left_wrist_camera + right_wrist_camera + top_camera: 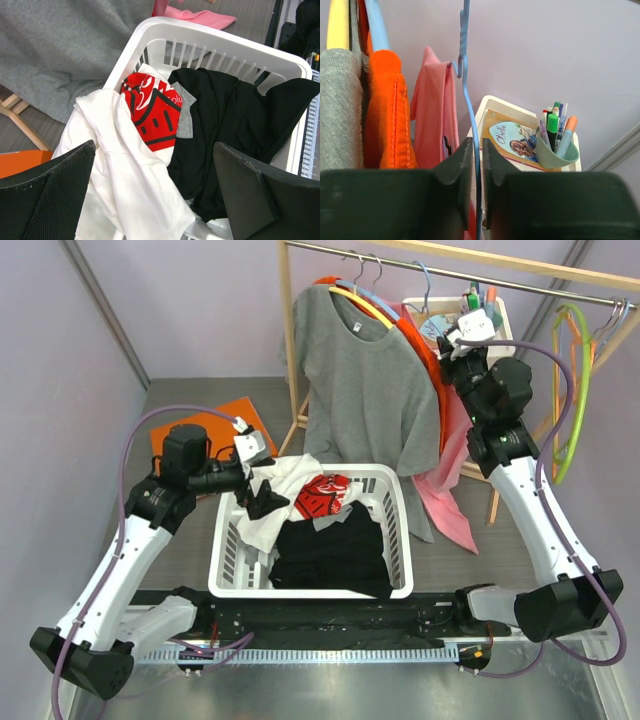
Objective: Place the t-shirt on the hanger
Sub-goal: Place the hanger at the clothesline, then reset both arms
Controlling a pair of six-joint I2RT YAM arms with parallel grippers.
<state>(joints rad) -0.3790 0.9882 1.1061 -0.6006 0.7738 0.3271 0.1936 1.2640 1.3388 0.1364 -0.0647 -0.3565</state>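
Observation:
The light-blue wire hanger (465, 75) hangs by its slim hook (427, 285) on the metal rail. The pink t-shirt (432, 110), with a small dark label, is draped from the hanger's shoulder and hangs down behind the grey shirt in the top view (450, 495). My right gripper (476, 145) is raised at the rack (452, 340) and opening slightly around the hanger's wire, which runs between its jaws. My left gripper (155, 150) is open and empty. It hovers over the white garment with a red print (145, 115) at the basket's left side (265, 502).
The white laundry basket (400, 530) holds the white garment and a black garment (330, 550). A grey shirt (365, 380) and an orange garment (415, 340) hang on the rail. Lime-green hangers (575, 390) hang at the right. A small table with a pen cup (555, 150) stands behind.

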